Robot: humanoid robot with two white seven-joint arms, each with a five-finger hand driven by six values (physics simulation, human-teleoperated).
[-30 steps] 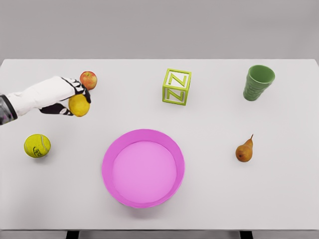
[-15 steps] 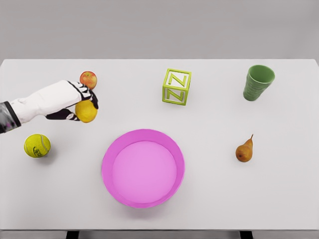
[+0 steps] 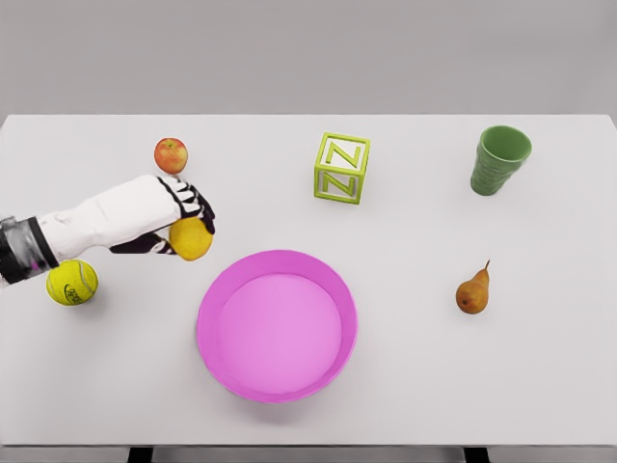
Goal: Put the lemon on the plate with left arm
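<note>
My left hand [image 3: 185,224] comes in from the left edge and has its fingers curled over a yellow lemon [image 3: 191,240]. The lemon is held just up and left of the pink plate [image 3: 277,324], close to its rim but outside it. The plate is a round, raised-rim dish in the lower middle of the white table [image 3: 405,386]. No right arm shows in the head view.
A red apple [image 3: 171,154] lies behind the hand. A yellow tennis ball [image 3: 72,282] sits under the forearm at the left. A green letter block [image 3: 342,168], a green cup [image 3: 499,160] and a brown pear [image 3: 472,290] stand to the right.
The left hand has carried the lemon down and to the right, away from the apple and toward the plate's upper-left rim.
</note>
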